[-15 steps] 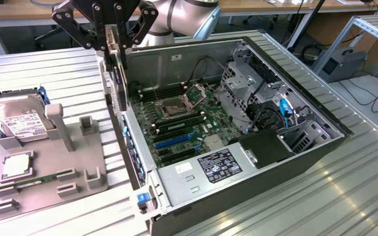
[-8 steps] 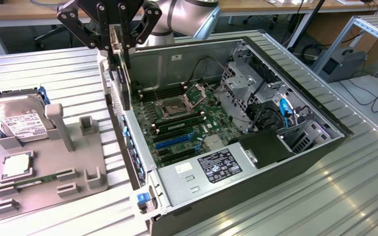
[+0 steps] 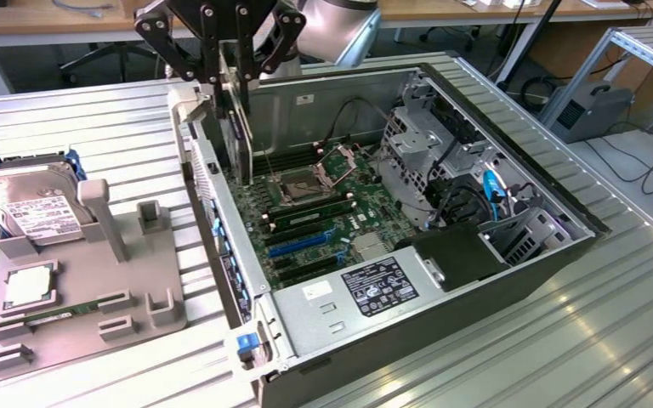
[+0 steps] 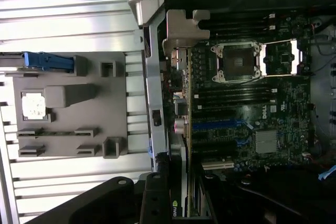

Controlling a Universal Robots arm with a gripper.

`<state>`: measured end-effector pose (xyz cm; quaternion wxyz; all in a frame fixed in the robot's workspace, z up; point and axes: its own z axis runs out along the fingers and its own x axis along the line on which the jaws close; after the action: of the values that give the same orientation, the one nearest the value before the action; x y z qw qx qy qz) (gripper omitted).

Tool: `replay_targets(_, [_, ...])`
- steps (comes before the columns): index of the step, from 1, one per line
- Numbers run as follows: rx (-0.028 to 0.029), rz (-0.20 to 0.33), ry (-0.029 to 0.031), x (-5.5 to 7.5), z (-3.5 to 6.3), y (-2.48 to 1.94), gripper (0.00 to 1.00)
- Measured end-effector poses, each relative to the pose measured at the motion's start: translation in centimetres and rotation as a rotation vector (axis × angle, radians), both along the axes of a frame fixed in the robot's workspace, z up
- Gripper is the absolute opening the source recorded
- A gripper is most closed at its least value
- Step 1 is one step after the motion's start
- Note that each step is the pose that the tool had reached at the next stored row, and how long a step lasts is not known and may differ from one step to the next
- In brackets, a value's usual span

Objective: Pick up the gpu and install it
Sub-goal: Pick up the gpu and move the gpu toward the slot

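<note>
The gpu (image 3: 234,127) is a thin dark card that hangs upright on edge from my gripper (image 3: 237,75), which is shut on its upper part. It hovers above the open computer case (image 3: 508,255), next to the case's wall on the exterior view's left and above the motherboard (image 3: 326,212). In the wrist view the gpu (image 4: 175,209) runs edge-on between my black fingers (image 4: 154,199), with a green logo showing. Its far end lies over the board edge near the processor socket.
A grey parts holder (image 3: 88,323) sits outside the case on the exterior view's left. It carries a silver hard drive (image 3: 37,212), a square chip (image 3: 28,285) and a green memory stick (image 3: 65,310). Inside the case are the open processor socket (image 3: 303,181), drive cage (image 3: 417,144) and power supply (image 3: 377,289).
</note>
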<state>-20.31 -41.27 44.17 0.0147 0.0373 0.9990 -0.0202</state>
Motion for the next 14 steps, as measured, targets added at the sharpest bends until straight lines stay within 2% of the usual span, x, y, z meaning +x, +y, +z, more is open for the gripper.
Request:
replay_targets(8, [-0.0017,0.0,0.0,2.9,-0.01,0.0,0.27])
replay_targets(14, [-0.0022,0.0,0.0,3.5,-0.01,0.0,0.27])
